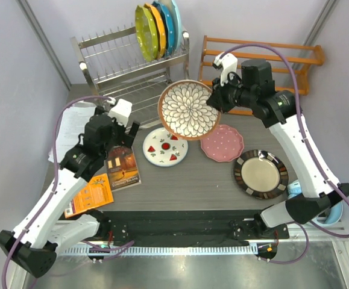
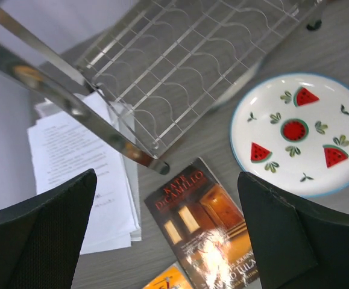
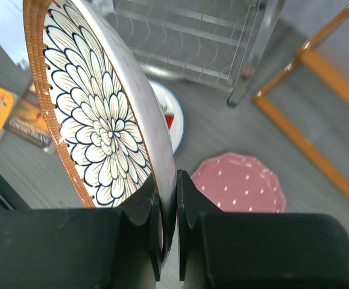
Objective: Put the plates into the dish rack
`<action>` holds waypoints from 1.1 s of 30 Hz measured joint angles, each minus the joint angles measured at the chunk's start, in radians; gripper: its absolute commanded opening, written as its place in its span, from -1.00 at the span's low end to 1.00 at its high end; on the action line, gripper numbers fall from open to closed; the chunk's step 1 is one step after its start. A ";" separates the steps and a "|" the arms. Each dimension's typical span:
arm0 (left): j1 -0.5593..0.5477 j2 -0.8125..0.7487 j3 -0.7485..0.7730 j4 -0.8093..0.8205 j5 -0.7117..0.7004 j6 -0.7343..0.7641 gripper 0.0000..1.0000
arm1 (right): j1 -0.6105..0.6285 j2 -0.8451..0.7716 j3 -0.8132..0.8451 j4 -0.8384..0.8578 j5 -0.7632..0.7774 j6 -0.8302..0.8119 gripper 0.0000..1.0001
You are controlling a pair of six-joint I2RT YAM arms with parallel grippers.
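My right gripper [image 1: 213,101] is shut on the rim of the brown-rimmed petal plate [image 1: 188,109], which it holds tilted in the air in front of the steel dish rack [image 1: 115,67]; the plate also shows at the left of the right wrist view [image 3: 96,114]. The watermelon plate [image 1: 165,146], the pink polka-dot plate [image 1: 222,142] and the dark brown-rimmed plate [image 1: 260,174] lie flat on the table. My left gripper [image 1: 128,135] is open and empty, hovering over a book [image 2: 213,229], left of the watermelon plate [image 2: 299,133].
Yellow-green, orange and blue plates [image 1: 156,27] stand in the rack's upper tier. An orange wooden shelf [image 1: 264,54] stands at the back right. Books [image 1: 123,168] and papers [image 1: 72,123] lie at the left. The rack's lower tier [image 2: 180,66] shows in the left wrist view.
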State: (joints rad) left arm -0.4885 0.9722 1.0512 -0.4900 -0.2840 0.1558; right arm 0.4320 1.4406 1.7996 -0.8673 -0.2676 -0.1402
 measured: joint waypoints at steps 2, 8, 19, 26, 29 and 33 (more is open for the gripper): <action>0.000 -0.019 0.016 0.000 -0.023 0.013 0.99 | 0.013 0.002 0.061 0.000 0.021 0.007 -0.98; 0.024 -0.027 0.132 -0.006 -0.089 0.125 0.99 | 0.043 0.092 0.371 0.002 0.142 -0.002 -0.98; 0.115 -0.059 0.152 0.179 -0.281 0.237 0.99 | 0.320 0.243 0.536 0.251 0.519 -0.097 -0.98; 0.207 -0.090 0.150 0.157 -0.265 0.155 0.99 | 0.490 0.297 0.475 0.565 0.775 -0.285 -0.98; 0.243 -0.110 0.142 0.134 -0.246 0.104 0.99 | 0.539 0.363 0.492 0.731 0.864 -0.385 -0.98; 0.287 -0.147 0.116 0.096 -0.224 0.032 0.99 | 0.563 0.505 0.616 0.880 0.962 -0.490 -0.98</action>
State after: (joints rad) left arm -0.2012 0.8249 1.1671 -0.3943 -0.5079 0.1879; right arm 0.9947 1.9457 2.4157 0.0128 0.6949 -0.6304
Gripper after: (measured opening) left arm 0.994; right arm 0.140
